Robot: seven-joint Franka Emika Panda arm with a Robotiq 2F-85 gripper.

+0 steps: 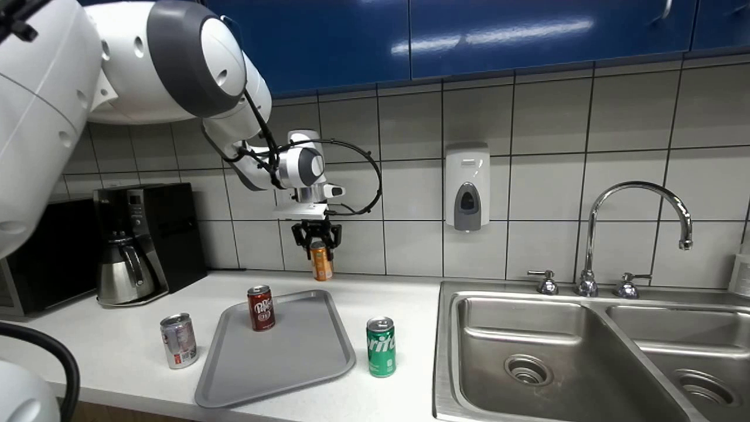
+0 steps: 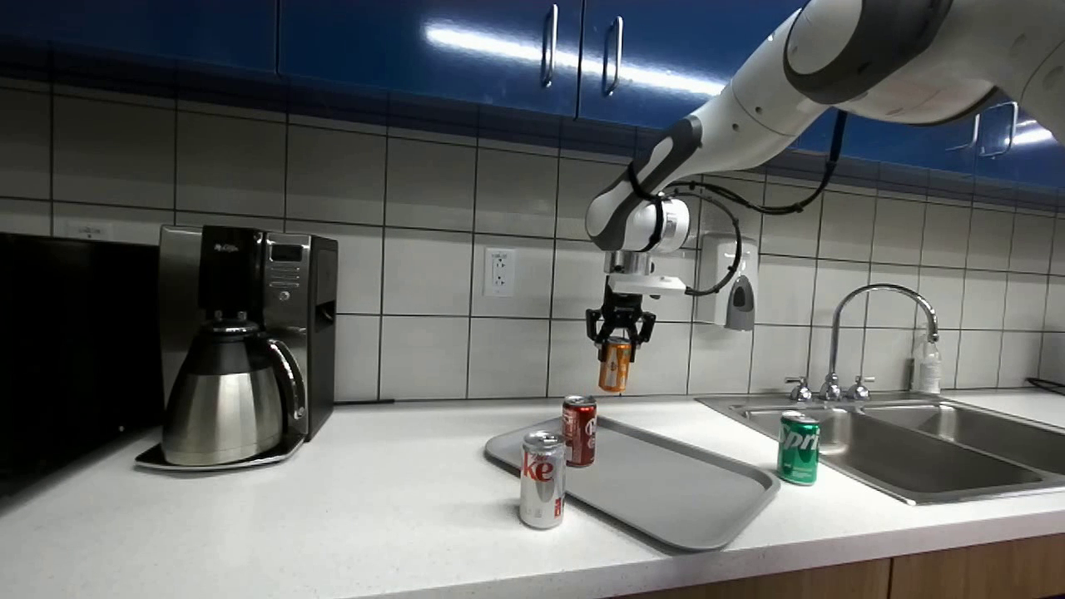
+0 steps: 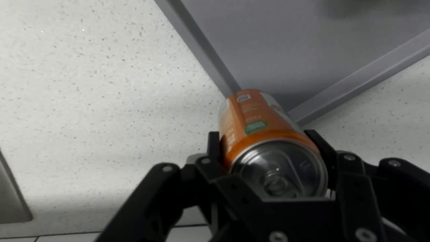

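My gripper (image 1: pixel 318 253) is shut on an orange can (image 1: pixel 322 265) and holds it upright in the air near the tiled back wall. The gripper (image 2: pixel 619 351) and the orange can (image 2: pixel 614 372) show the same in an exterior view. In the wrist view the fingers flank the can (image 3: pixel 255 117) near its silver top; the can covers a corner of the grey tray (image 3: pixel 285 43). A dark red Dr Pepper can (image 1: pixel 261 310) stands on the grey tray (image 1: pixel 293 357). A silver Diet Coke can (image 2: pixel 542 482) and a green Sprite can (image 1: pixel 381 347) stand on the counter beside the tray.
A coffee maker with a steel carafe (image 2: pixel 225 408) stands by a black appliance (image 2: pixel 75 349). A steel double sink (image 1: pixel 448 351) with a curved faucet (image 1: pixel 592 234) lies past the Sprite. A soap dispenser (image 1: pixel 467 170) hangs on the wall, under blue cabinets (image 1: pixel 316 47).
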